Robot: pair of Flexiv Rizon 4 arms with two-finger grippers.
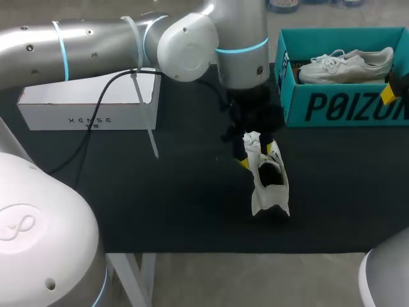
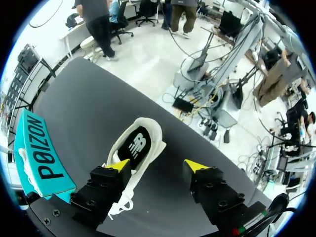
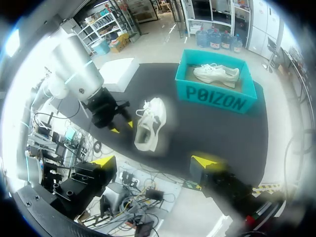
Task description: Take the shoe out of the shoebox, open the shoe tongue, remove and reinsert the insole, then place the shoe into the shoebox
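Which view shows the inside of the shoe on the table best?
The left wrist view: it looks straight into the shoe, onto the dark insole. The head and right wrist views show only a small dark opening.

White shoe with black insole, teal shoebox with black lettering, black table.

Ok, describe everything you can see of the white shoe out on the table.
The white lace-up sneaker lies on the black table mat, outside the teal cardboard box, opening upward, dark insole showing. Its upper looks soft. The left gripper has open jaws; one yellow tip hovers above its laced end.
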